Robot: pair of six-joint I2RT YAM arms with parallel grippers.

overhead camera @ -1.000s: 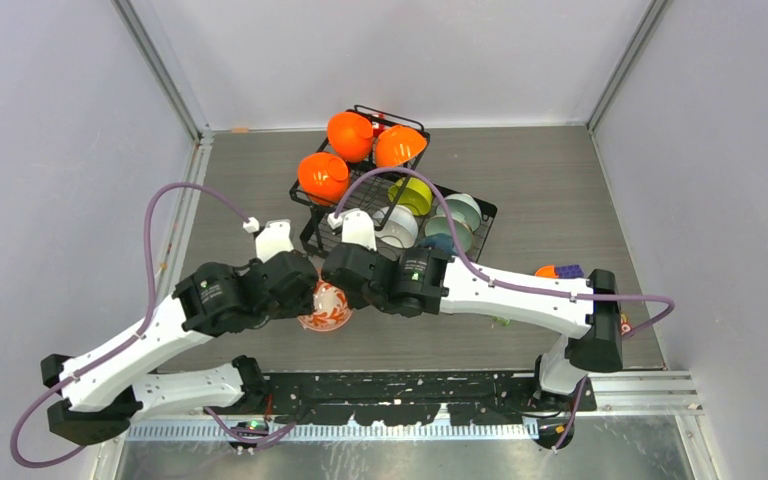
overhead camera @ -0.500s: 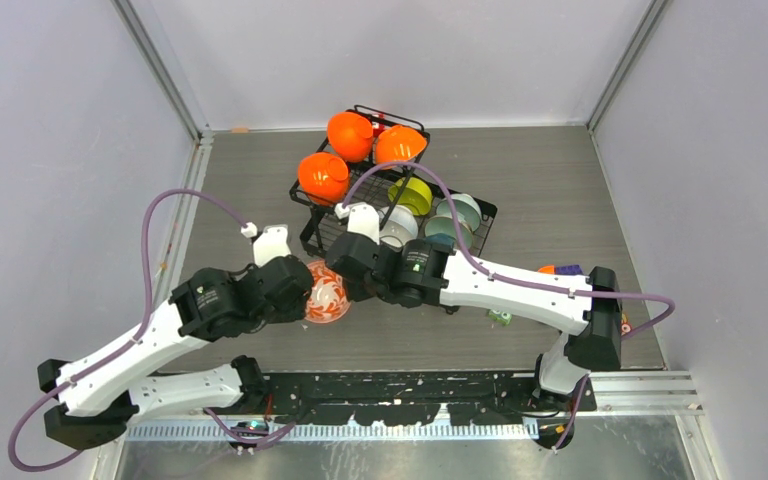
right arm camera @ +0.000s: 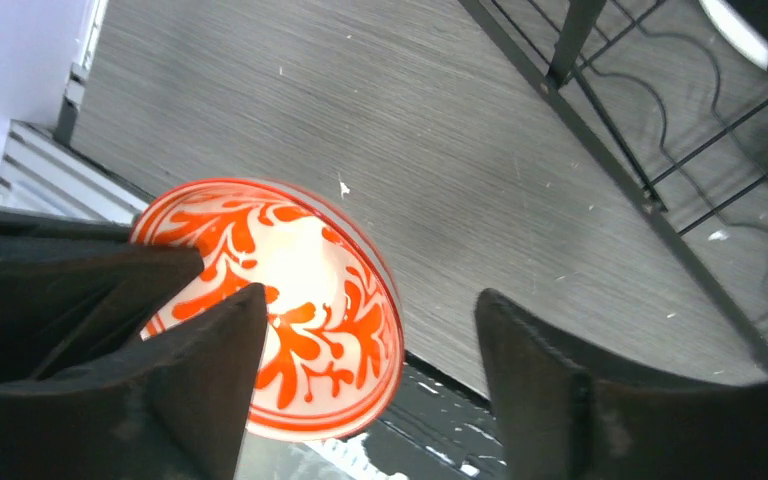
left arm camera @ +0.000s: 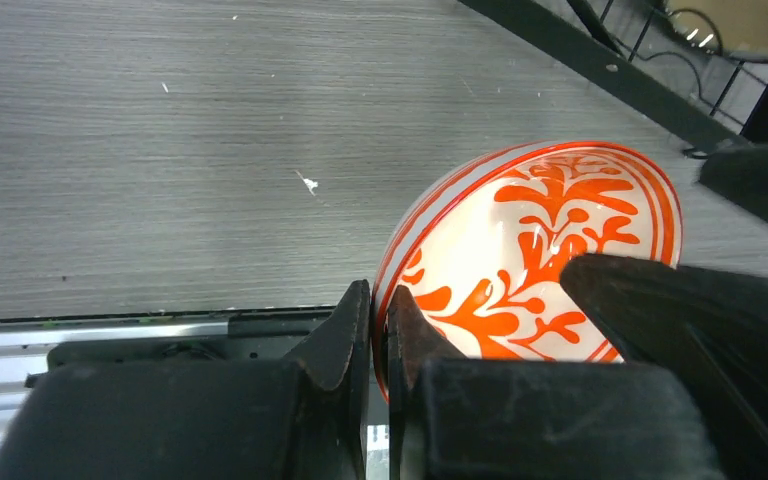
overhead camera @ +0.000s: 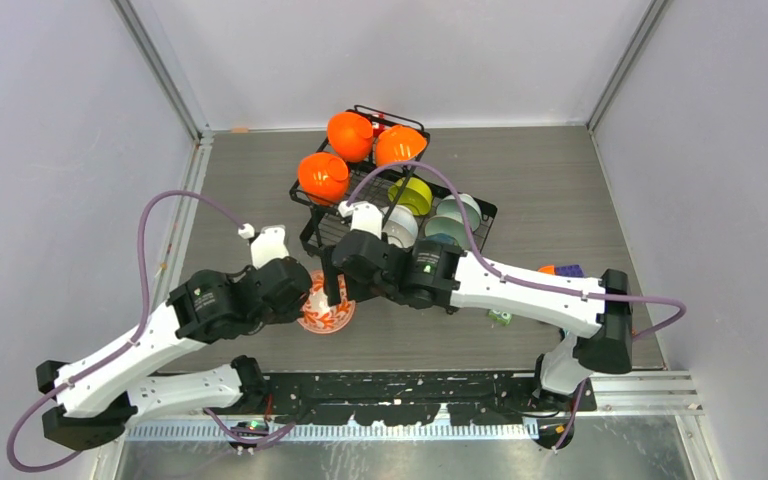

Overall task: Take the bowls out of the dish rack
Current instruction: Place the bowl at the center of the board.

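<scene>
Red-patterned white, the bowl (overhead camera: 326, 312) was pinched by its rim in the closed left pincer (left arm camera: 377, 300), high over the worktop (overhead camera: 560, 200) just in front of the dish rack (overhead camera: 310, 228). The right pincer (right arm camera: 370, 295) was spread wide above the bowl, gripping nothing.

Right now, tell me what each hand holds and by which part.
The left hand pinches the red-patterned bowl by its rim; the right hand is open, holding nothing.

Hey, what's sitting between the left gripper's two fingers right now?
The rim of the white bowl with red pattern is pinched there: the left gripper has its fingers closed on it, seen in the left wrist view.
</scene>
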